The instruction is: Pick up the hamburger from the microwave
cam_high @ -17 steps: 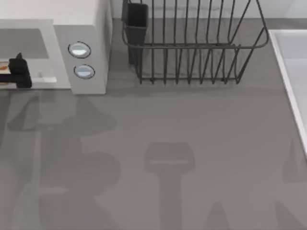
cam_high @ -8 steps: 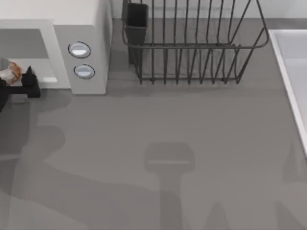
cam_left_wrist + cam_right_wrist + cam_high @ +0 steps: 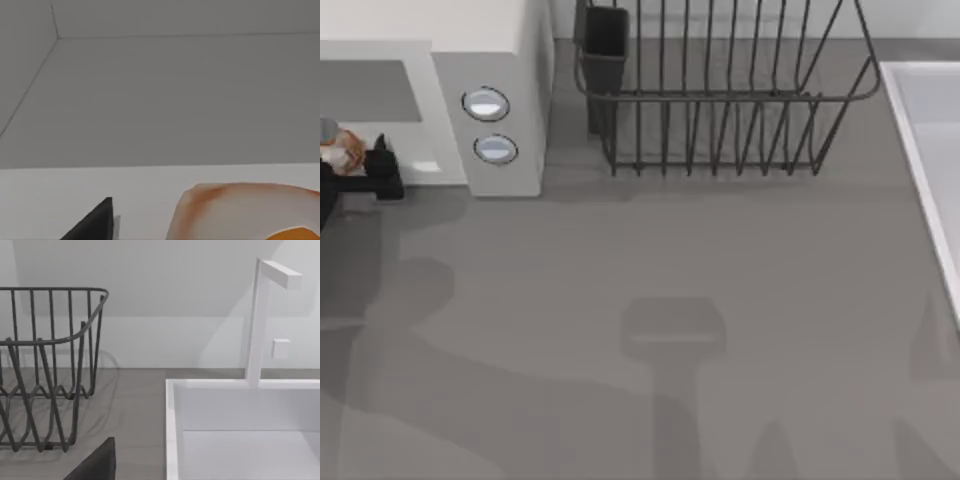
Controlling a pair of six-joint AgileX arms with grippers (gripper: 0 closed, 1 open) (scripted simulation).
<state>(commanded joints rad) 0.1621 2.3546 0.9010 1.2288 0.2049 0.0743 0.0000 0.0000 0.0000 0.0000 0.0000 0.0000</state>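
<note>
At about nine o'clock on the top view, the hamburger (image 3: pixel 340 150) sits at the open mouth of the microwave (image 3: pixel 505 60), right against the left gripper (image 3: pixel 355 170), whose dark fingers reach in from the table side. I judge the hamburger light and soft: the bun would give under pressure and the layers could slide apart, so the hold belongs across the orange-brown rim, squeezed gently rather than pinched on the pale middle. In the left wrist view the hamburger (image 3: pixel 245 212) lies close under the camera on the pale microwave floor, beside one dark fingertip (image 3: pixel 95 222); the bun appears to sit between the fingers, yet whether they are pressed onto it or merely alongside I cannot tell. The left arm enters low and roughly level from the nine o'clock edge. The right arm is parked toward three o'clock, its wrist view looking over the wire rack (image 3: pixel 45 365) and a white sink (image 3: pixel 240 410).
</note>
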